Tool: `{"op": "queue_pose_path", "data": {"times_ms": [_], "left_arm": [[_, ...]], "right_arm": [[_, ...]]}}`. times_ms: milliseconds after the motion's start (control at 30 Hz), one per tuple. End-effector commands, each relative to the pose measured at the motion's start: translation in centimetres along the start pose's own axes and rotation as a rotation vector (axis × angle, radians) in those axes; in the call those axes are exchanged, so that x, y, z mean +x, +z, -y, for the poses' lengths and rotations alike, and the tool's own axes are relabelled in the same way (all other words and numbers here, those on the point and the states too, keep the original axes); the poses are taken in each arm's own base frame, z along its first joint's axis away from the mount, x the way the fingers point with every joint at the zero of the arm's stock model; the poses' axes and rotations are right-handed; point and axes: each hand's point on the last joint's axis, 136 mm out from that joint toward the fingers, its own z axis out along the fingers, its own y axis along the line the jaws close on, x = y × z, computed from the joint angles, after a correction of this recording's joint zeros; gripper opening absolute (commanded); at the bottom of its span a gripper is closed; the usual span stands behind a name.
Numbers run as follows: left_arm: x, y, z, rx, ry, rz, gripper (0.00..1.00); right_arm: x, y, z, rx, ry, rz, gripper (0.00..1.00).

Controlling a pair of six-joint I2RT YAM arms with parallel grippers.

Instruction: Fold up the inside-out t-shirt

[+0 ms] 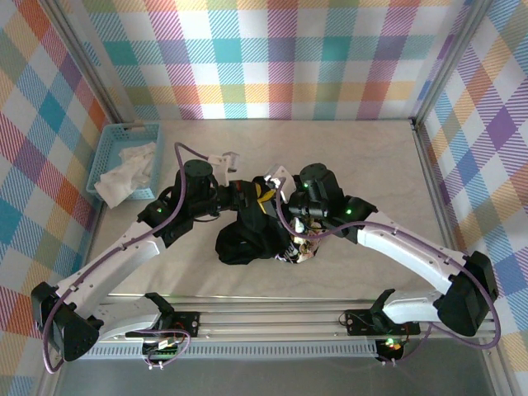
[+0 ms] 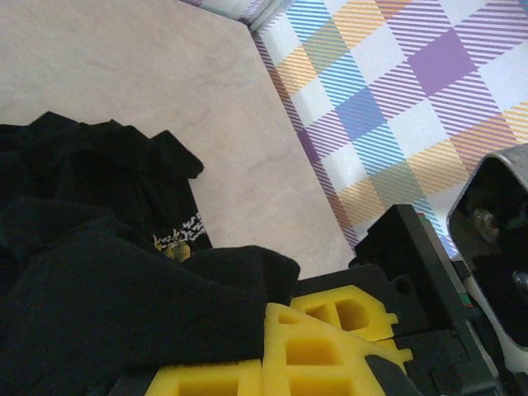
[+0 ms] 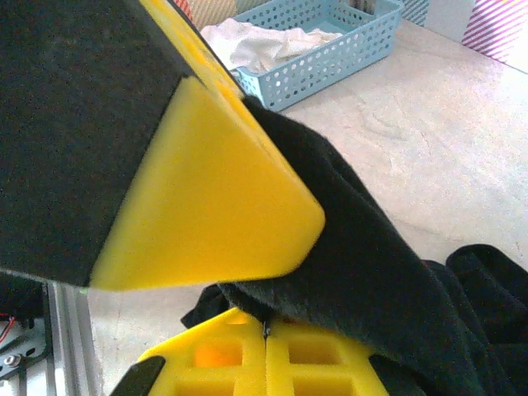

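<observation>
- Left gripper (image 1: 250,196), overhead view: jaws pressed together on the far edge of the large black short-sleeved cotton t-shirt (image 1: 247,239), which lay bunched in a heap at mid-table, just ahead of the arm bases.
- Right gripper (image 1: 271,191) sat just beside the left one on the same edge, also closed on cloth. Judgement: the two pinch points were set close together so the arms could draw apart and spread the heap.
- Same view: light-blue perforated plastic basket (image 1: 124,161) with a crumpled white cloth (image 1: 128,173) stood at the left edge of the pale marbled table (image 1: 371,157), well apart from the t-shirt.
- Left wrist view: left gripper (image 2: 272,338) had a black fold of the t-shirt (image 2: 99,305) caught between its yellow ribbed fingers (image 2: 330,330). A small pale print patch (image 2: 181,239) showed on the rumpled cloth.
- Right wrist view: right gripper (image 3: 264,309) had its two yellow fingers shut side by side at a fold of the t-shirt (image 3: 355,272). The basket (image 3: 330,49) and white cloth (image 3: 264,37) sat beyond.
- Judgement: no fold made yet; the garment first needed lifting and flattening.
</observation>
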Motion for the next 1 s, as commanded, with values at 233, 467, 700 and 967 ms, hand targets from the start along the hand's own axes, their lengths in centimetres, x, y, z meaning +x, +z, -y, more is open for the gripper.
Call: {"op": "queue_pose_path", "data": {"times_ms": [233, 467, 700, 967], "left_arm": [[-1.5, -3.4, -1.4, -0.167, 0.151, 0.080, 0.33], [-0.9, -5.3, -3.3, -0.264, 0.242, 0.092, 0.50], [1.8, -3.7, -6.2, -0.330, 0.201, -0.029, 0.62], [5.7, -2.5, -8.9, -0.327, 0.180, -0.133, 0.67]], "right_arm": [[-0.7, -4.4, -1.4, -0.155, -0.058, 0.071, 0.00], [-1.2, -5.2, -0.8, -0.199, -0.032, 0.097, 0.00], [-1.5, -5.5, 0.3, -0.164, 0.023, 0.104, 0.00], [-0.8, -5.6, 2.7, -0.079, 0.125, 0.063, 0.00]]}}
